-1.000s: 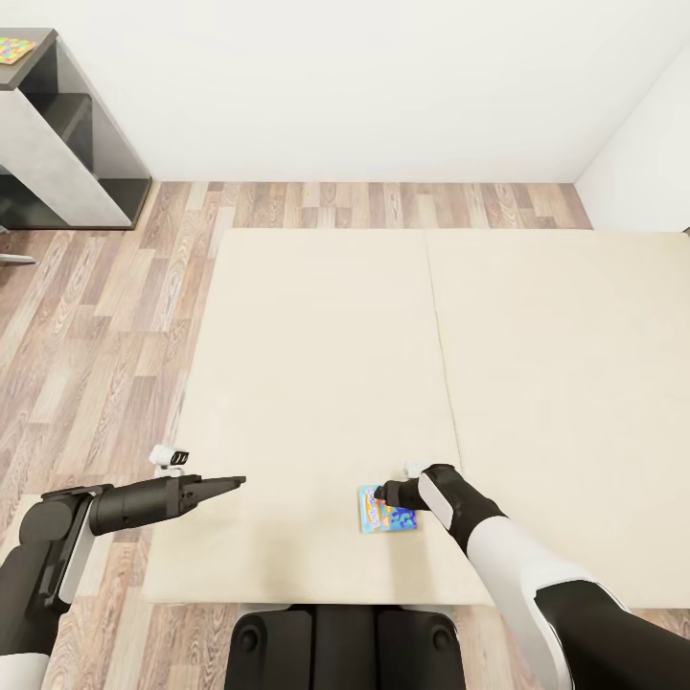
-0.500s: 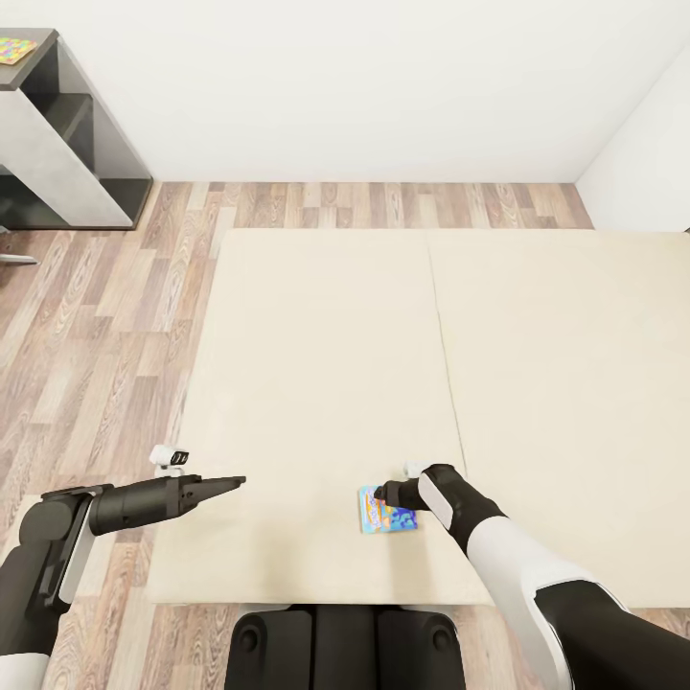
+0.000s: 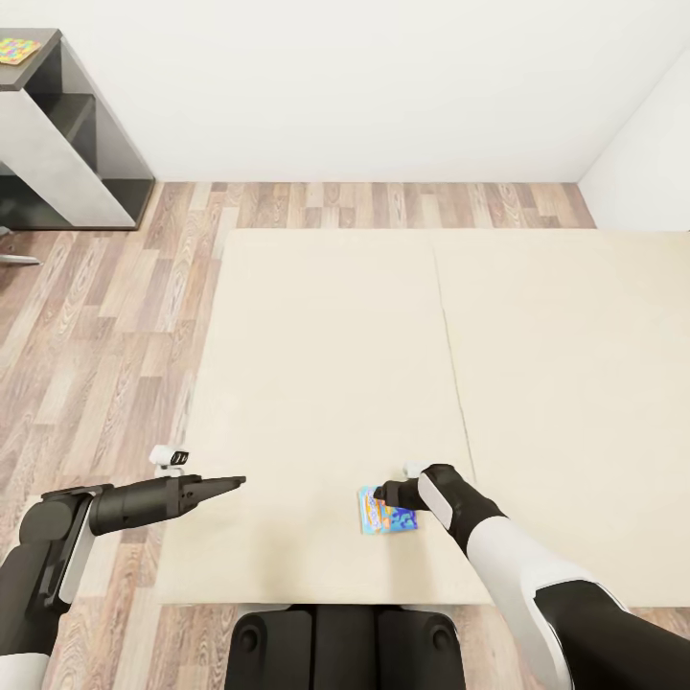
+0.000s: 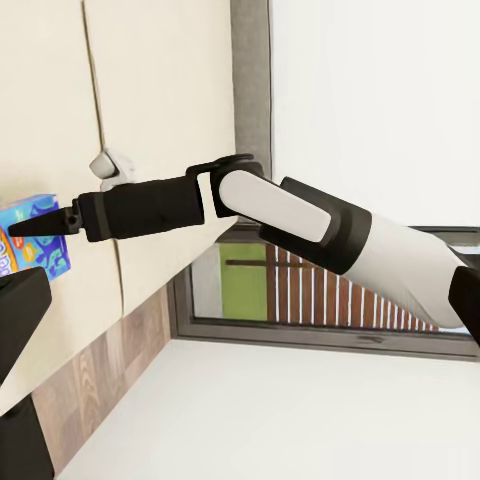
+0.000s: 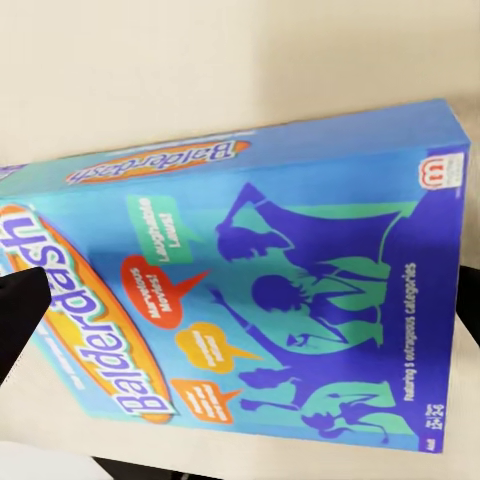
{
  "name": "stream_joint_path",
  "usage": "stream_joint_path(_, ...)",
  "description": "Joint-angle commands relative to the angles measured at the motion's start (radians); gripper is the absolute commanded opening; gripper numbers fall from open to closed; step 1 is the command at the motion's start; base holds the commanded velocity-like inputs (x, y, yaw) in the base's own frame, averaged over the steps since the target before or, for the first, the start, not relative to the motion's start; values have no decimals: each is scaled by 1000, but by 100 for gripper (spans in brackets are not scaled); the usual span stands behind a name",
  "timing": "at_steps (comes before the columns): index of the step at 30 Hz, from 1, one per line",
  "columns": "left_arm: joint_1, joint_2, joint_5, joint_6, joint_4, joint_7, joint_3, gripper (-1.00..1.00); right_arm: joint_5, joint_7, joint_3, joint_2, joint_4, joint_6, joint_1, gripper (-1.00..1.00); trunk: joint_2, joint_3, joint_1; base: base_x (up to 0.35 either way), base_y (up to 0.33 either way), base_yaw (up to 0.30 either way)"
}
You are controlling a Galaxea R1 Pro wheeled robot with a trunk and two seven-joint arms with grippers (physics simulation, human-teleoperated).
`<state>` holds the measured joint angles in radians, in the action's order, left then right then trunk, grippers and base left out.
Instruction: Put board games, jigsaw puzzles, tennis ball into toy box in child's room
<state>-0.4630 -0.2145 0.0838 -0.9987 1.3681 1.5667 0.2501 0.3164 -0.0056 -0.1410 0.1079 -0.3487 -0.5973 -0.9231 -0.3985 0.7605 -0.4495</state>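
1. My right gripper (image 3: 380,494) sits low over the bed (image 3: 316,383), right at the blue board game (image 3: 386,511), near the edge of the cream mattress closest to me.
2. In my right wrist view the blue board game (image 5: 260,300) takes up most of the picture, its "Balderdash" cover face up, with one dark fingertip (image 5: 20,315) at one side of the box and a sliver of the other at the opposite side. The fingers stand spread about as wide as the box, straddling it; I cannot tell whether they touch its sides.
3. In my left wrist view the right gripper (image 4: 28,224) looks like a dark tapered point lying against the corner of the blue board game (image 4: 25,240), so that view does not settle the grip.
4. My left gripper (image 3: 233,481) hangs out over the mattress, well to the left of the box and carrying nothing; its fingers stand wide apart.
5. At the far left corner of the room stands the table (image 3: 57,144), its dark grey section bearing a jigsaw puzzle (image 3: 17,50) on top.
6. Wood-plank floor (image 3: 105,316) lies between the table and the bed.
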Motion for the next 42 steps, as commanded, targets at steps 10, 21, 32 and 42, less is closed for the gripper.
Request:
stream_joint_path(10, 0, 0, 0, -11, 0, 4, 0, 100, 4, -1, -6, -1, -1, -5, 0, 100, -2, 1, -1, 0, 50, 0)
stream_joint_path(21, 0, 0, -1, -11, 0, 4, 0, 100, 4, -1, -6, -1, -1, -10, 0, 100, -2, 1, -1, 0, 84, 0)
stream_joint_path(32, 0, 0, 0, -11, 0, 4, 0, 100, 4, -1, -6, -1, -1, -12, 0, 100, -2, 1, -1, 0, 11, 0)
stream_joint_path(42, 0, 0, -1, -11, 0, 4, 0, 100, 4, -1, -6, -1, -1, -12, 0, 100, -2, 1, -1, 0, 104, 0)
